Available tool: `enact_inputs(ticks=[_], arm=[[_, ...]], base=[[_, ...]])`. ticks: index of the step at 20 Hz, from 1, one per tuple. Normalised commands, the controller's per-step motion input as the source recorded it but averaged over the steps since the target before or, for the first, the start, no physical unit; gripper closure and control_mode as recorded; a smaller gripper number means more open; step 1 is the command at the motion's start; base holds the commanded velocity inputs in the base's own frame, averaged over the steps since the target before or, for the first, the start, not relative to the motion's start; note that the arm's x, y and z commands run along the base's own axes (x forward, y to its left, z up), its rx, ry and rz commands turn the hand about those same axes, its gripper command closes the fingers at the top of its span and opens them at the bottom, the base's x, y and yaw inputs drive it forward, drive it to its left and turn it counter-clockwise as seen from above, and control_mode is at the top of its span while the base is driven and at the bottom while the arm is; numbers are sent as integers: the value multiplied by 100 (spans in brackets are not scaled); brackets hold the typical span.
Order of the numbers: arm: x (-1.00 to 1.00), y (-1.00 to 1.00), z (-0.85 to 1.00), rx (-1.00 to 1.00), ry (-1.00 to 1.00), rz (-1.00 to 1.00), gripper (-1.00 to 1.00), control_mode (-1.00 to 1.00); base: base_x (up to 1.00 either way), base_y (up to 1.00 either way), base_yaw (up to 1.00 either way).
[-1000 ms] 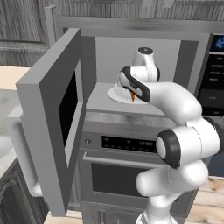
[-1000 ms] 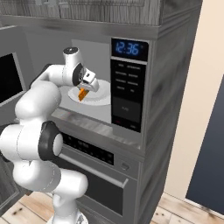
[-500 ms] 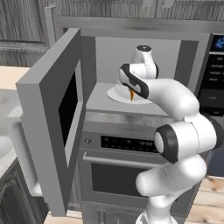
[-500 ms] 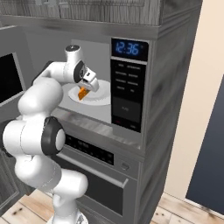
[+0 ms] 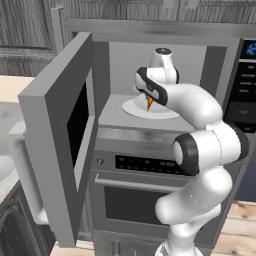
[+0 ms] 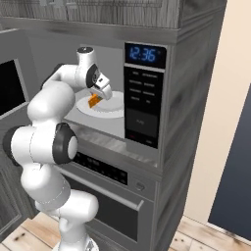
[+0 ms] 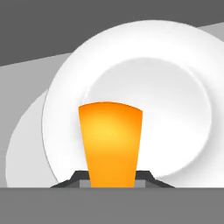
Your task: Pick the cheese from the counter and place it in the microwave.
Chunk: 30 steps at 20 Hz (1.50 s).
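The orange cheese wedge point(image 7: 110, 144) is pinched between my gripper's point(image 7: 111, 179) dark fingertips, which are shut on it. It hangs over the near rim of a white plate point(image 7: 175, 109) inside the microwave point(image 6: 147, 93). From the left base view the cheese point(image 5: 149, 103) pokes down from the gripper point(image 5: 149, 101) just above the plate point(image 5: 150, 111). The right base view has the cheese point(image 6: 93, 100) held over the plate point(image 6: 110, 109), left of the button panel. The microwave door point(image 5: 60, 135) stands wide open to the left.
A black-glass oven point(image 5: 145, 200) sits below the microwave. The button panel with blue clock point(image 6: 143, 54) is right of the cavity. The cavity walls and ceiling close in around the arm. A counter edge point(image 5: 7, 175) lies at far left behind the door.
The gripper has lifted the cheese slightly higher above the plate. The door has not moved.
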Motion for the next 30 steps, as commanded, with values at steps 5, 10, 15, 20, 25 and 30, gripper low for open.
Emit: enact_inputs(ticks=[5, 10, 15, 20, 25, 30], arm=[[16, -2, 25, 3, 1, -6, 100, -100], [4, -15, 10, 2, 4, -11, 100, -100], [12, -18, -5, 0, 7, -12, 100, -100], [6, -2, -25, 0, 3, -12, -100, -100], [-2, -3, -14, 0, 0, -9, -100, -100], [-41, 0, -10, 0, 1, -4, -100, -100]], base=[[0, 0, 0], [0, 0, 0], [0, 0, 0], [0, 0, 0], [0, 0, 0], [0, 0, 0]])
